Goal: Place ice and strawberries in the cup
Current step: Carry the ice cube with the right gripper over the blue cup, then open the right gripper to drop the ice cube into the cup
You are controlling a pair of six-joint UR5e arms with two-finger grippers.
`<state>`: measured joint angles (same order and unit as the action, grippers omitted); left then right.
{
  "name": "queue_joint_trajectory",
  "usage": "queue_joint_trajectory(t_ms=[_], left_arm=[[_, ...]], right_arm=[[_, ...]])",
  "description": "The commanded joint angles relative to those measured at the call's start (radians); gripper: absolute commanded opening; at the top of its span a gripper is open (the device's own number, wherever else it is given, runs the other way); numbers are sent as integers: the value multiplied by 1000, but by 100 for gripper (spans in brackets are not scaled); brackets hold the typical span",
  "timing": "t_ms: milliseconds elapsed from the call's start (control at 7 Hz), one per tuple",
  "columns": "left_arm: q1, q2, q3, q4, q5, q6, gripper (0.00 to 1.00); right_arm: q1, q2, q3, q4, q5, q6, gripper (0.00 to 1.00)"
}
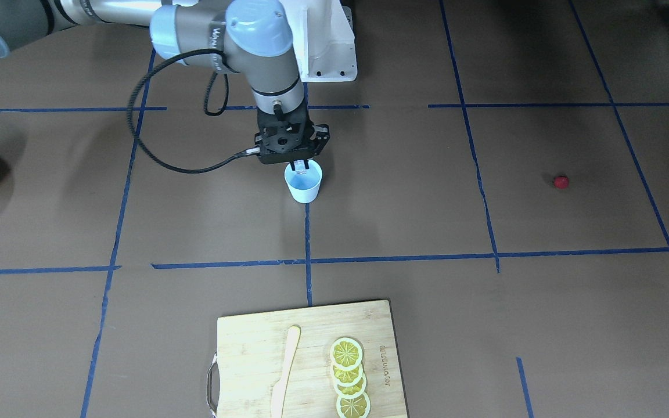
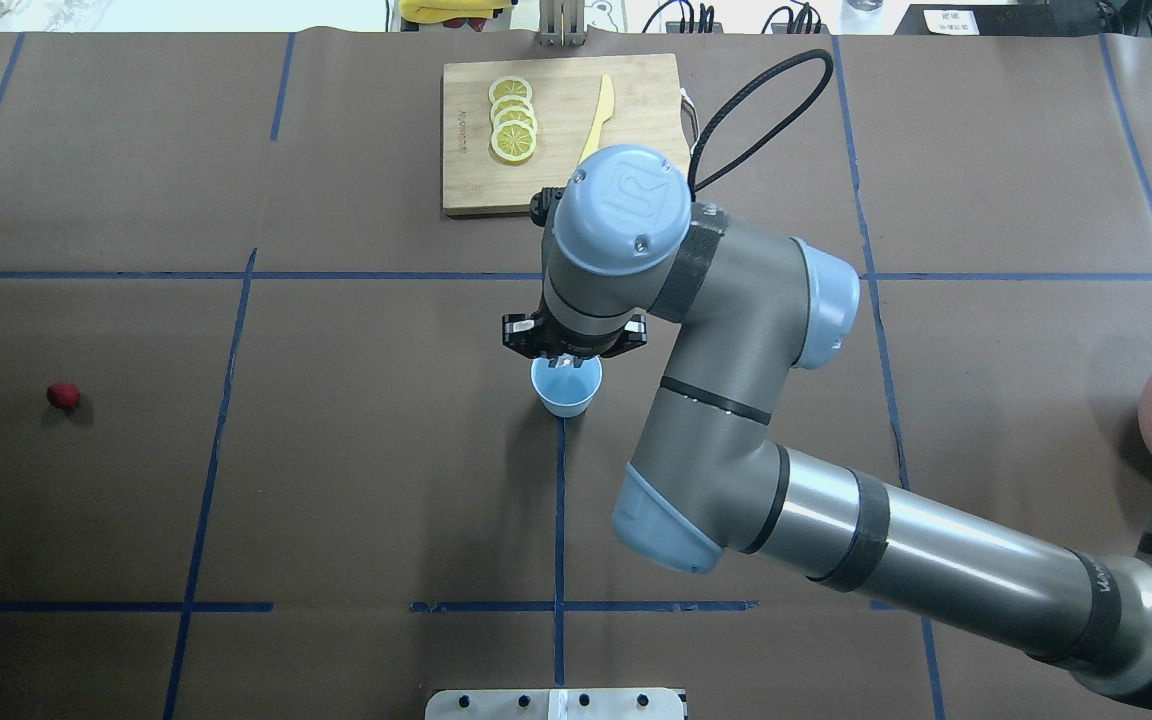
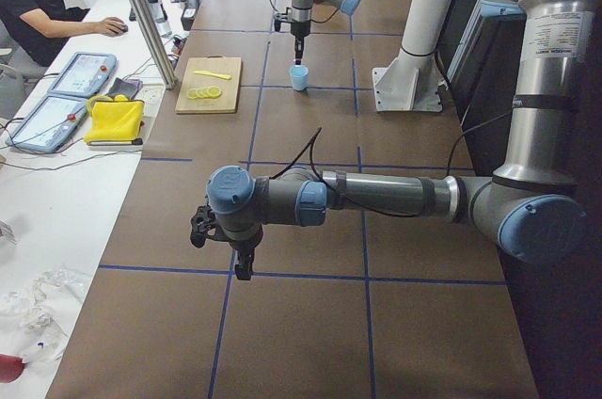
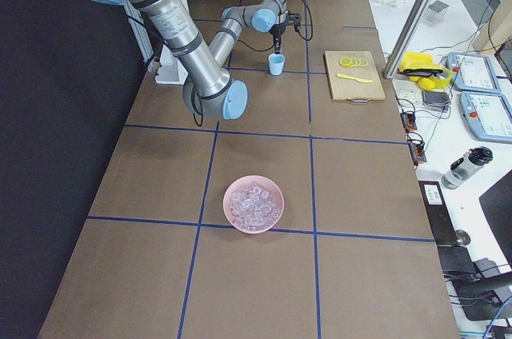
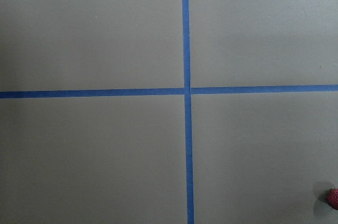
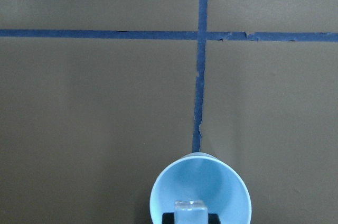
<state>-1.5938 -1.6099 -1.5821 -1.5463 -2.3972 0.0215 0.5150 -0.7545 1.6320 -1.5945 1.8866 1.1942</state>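
The pale-blue cup [image 1: 304, 184] stands upright near the table's middle on a blue tape line; it also shows in the overhead view [image 2: 566, 392] and the right wrist view [image 6: 200, 184]. My right gripper [image 1: 301, 166] hangs straight over the cup's mouth, shut on a small clear ice cube [image 6: 190, 212]. The tiny red strawberry [image 2: 63, 396] lies alone far out on my left side, also in the front view [image 1: 561, 182] and at the corner of the left wrist view [image 5: 332, 197]. My left gripper [image 3: 243, 267] shows only in the exterior left view; I cannot tell if it is open.
A pink bowl [image 4: 230, 193] holding several ice cubes [image 4: 254, 203] sits far out on my right side. A wooden cutting board [image 2: 556, 185] with lemon slices [image 2: 513, 132] and a yellow knife [image 2: 597, 118] lies beyond the cup.
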Motion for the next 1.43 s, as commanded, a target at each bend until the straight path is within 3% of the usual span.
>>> queue_joint_trajectory(t_ms=[0, 429, 571, 714, 857, 1000, 1286], left_arm=[[0, 1, 2, 0, 0, 0, 100], [0, -2, 1, 0, -2, 0, 100], [0, -2, 1, 0, -2, 0, 100], [0, -2, 1, 0, -3, 0, 100], [0, -2, 2, 0, -2, 0, 100], [0, -2, 2, 0, -2, 0, 100], [0, -2, 2, 0, -2, 0, 100]], right_arm=[[-13, 6, -8, -4, -11, 5, 2], [-13, -11, -9, -7, -12, 5, 3], [-12, -11, -9, -5, -14, 5, 8], [-10, -9, -9, -5, -14, 5, 47], [-12, -9, -9, -5, -20, 5, 76], [-12, -12, -9, -5, -29, 5, 89], [-12, -11, -6, -5, -27, 5, 92]])
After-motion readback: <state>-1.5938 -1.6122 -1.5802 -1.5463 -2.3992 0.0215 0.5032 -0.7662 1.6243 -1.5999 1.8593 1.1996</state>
